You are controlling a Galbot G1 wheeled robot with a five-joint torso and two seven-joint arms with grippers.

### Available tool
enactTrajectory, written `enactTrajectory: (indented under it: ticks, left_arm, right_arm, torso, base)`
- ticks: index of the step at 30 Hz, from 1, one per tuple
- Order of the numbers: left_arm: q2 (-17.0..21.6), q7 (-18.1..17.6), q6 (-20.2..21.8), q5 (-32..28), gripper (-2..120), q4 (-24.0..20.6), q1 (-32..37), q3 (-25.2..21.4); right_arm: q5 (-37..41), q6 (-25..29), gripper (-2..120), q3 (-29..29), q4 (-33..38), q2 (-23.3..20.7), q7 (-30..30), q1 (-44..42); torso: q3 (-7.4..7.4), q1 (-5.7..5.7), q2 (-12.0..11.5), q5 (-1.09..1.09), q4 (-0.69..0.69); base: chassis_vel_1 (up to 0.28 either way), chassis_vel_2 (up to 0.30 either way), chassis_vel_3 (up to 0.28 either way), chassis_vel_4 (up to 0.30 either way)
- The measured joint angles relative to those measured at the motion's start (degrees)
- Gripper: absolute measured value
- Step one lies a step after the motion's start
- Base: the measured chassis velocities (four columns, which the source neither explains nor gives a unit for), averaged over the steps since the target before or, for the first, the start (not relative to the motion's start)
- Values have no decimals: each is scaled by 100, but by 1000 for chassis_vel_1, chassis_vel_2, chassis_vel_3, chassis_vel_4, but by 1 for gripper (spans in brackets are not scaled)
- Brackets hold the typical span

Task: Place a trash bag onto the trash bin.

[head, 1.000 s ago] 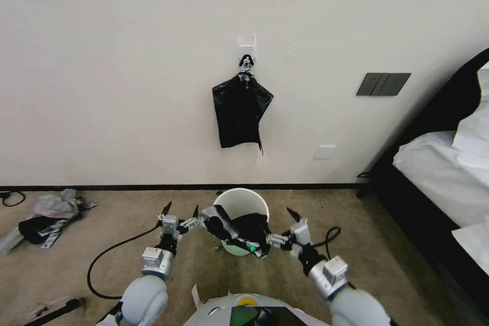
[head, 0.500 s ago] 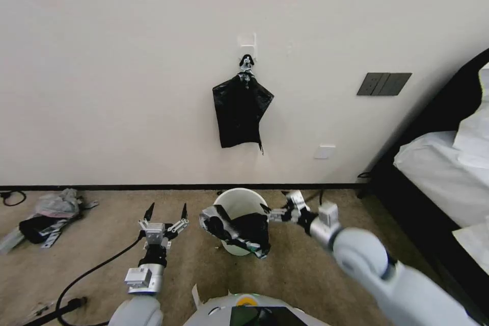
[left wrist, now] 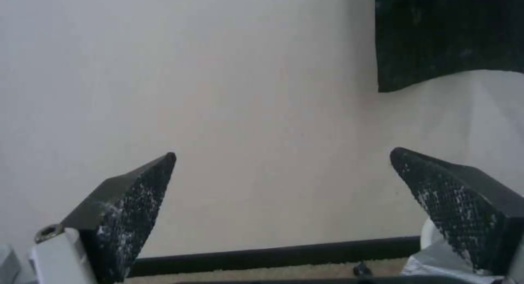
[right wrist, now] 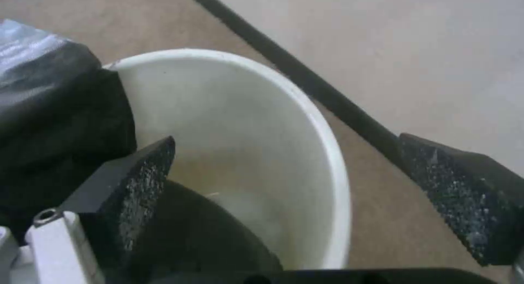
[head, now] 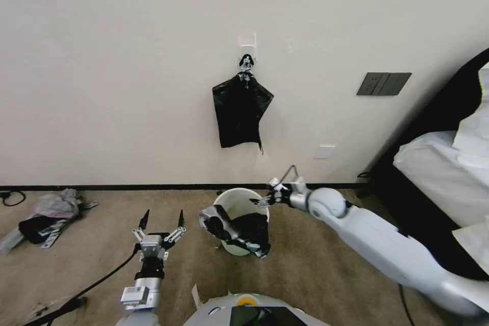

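Reaching over trash bin (head: 239,198) rim now, right gripper (head: 267,195) spread, empty; left gripper (head: 161,216) spread, withdrawn from trash bag (head: 237,229).

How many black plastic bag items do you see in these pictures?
2. The trash bag is draped over the near rim of the trash bin; a flat bundle of bags hangs on the wall above.

trash bag (head: 237,230) blocking near rim, trash bin (head: 239,198) far side open
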Motion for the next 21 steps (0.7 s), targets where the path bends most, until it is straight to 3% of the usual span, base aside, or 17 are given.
enactTrajectory:
  ticks: [7, 9, 13, 18, 21]
  left_arm:
    - [-83, 23, -39, 105, 100, -4, 66, 69]
    - [-108, 21, -61, 135, 100, -17, 116, 93]
    - [-117, 17, -127, 170, 100, -17, 238, 68]
    - [-115, -6, -195, 131, 100, -91, 505, -126]
    - [-114, -9, -201, 123, 100, -117, 537, -195]
  right_arm:
    - [-208, 105, 100, -998, -783, 350, -486, 976]
    - [-229, 118, 100, -1608, -1256, 618, -724, 1625]
    - [-436, 207, 100, -2202, -1911, 920, -981, 2277]
    - [-907, 535, 99, -2610, -3008, 1396, -1436, 2838]
    - [-1006, 660, 97, -2808, -3210, 1495, -1609, 2990]
  torso:
    - [0, 0, 0, 1, -1]
    - [0, 0, 0, 2, -1]
    - [0, 0, -1, 1, 1]
    - [0, 0, -1, 3, 0]
    - [0, 0, 0, 1, 0]
  base:
    - [0, 0, 0, 0]
    - [0, 0, 0, 0]
    - [0, 0, 0, 0]
    - [0, 0, 0, 0]
    - [0, 0, 0, 0]
